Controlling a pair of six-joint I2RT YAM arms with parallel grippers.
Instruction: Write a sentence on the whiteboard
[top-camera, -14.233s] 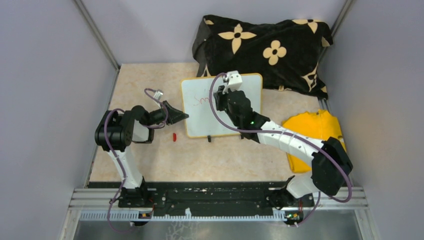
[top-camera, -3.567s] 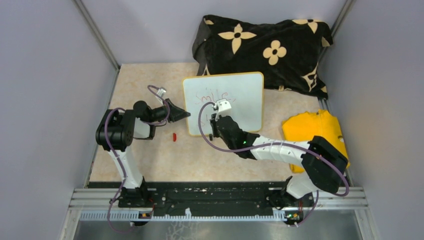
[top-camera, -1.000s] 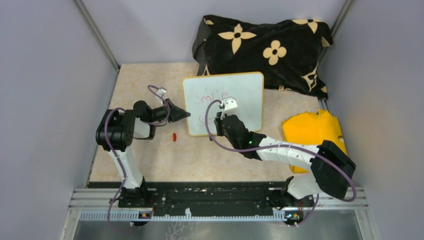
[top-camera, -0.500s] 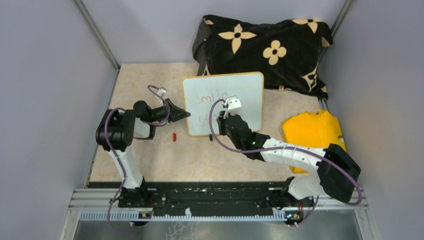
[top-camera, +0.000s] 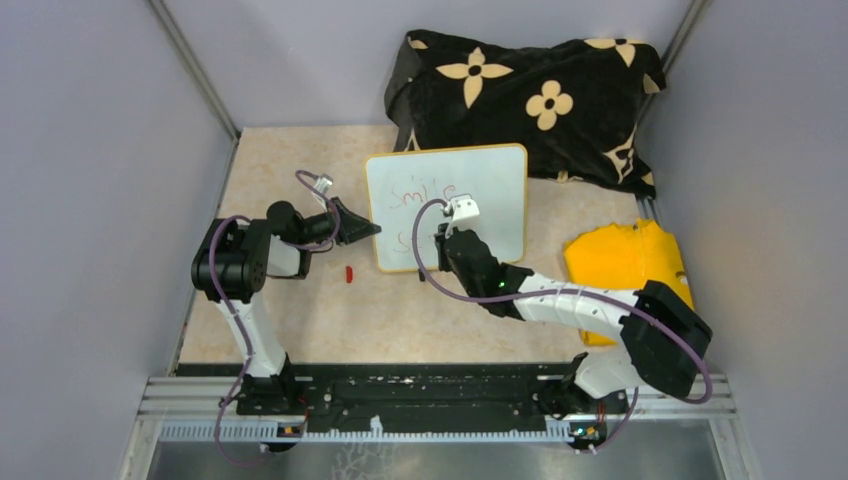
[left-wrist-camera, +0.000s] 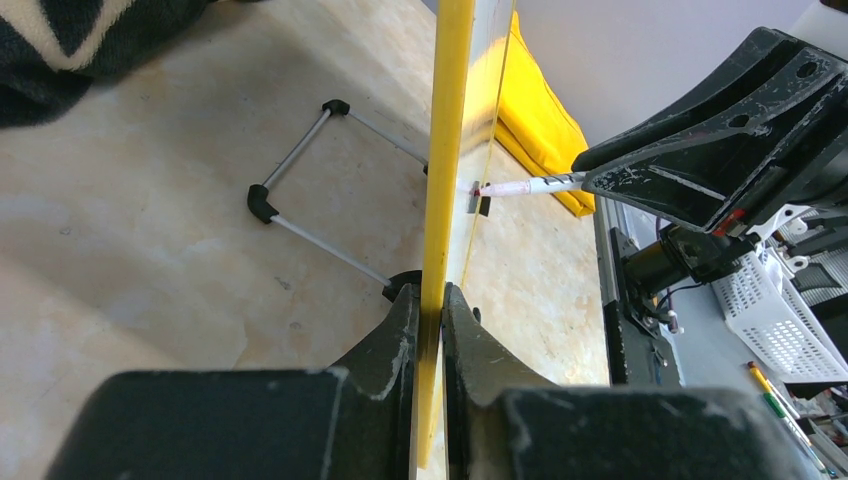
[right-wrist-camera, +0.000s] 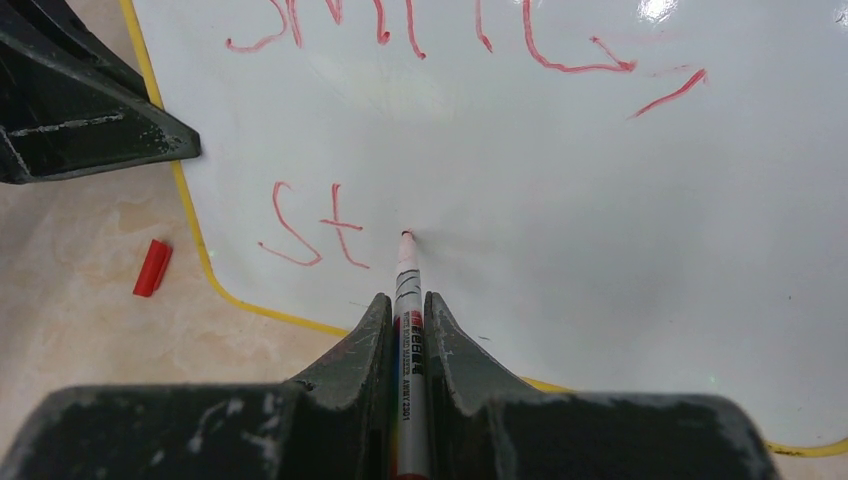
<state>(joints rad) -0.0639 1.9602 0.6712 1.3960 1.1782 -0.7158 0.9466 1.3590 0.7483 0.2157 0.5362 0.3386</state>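
Grey partition walls enclosed a beige mottled worktop (top-camera: 300, 310). Black flower-patterned cloth (top-camera: 520, 90) was heaped at the far right corner, and a folded yellow cloth (top-camera: 625, 265) lay at the right edge.

The whiteboard (top-camera: 490, 190) stood tilted on a thin wire stand (left-wrist-camera: 300, 160), mid-worktop toward the far edge, just in front of the black cloth.

Left end effector (left-wrist-camera: 430, 300): nearly closed, pinching the board's yellow frame at its left edge.

Right end effector (right-wrist-camera: 405, 305): nearly closed on a red marker (right-wrist-camera: 406, 275), tip touching the board just right of the last stroke.

Red cap (top-camera: 348, 273): loose on the worktop near the board's near left corner.

Risks, as judged:
- Too much tip pressure could push the board back on its stand or twist it in the left pinch, smearing strokes.
- The marker could slip or rotate in the narrow grip, so letters would drift.
- The second line sat close to the near frame, so low strokes could run off.

The board surface was glossy white with glare spots. The sentence (right-wrist-camera: 335, 225) was partial: thin, uneven red letters, an upper line reading roughly "Smile," and "St" below.
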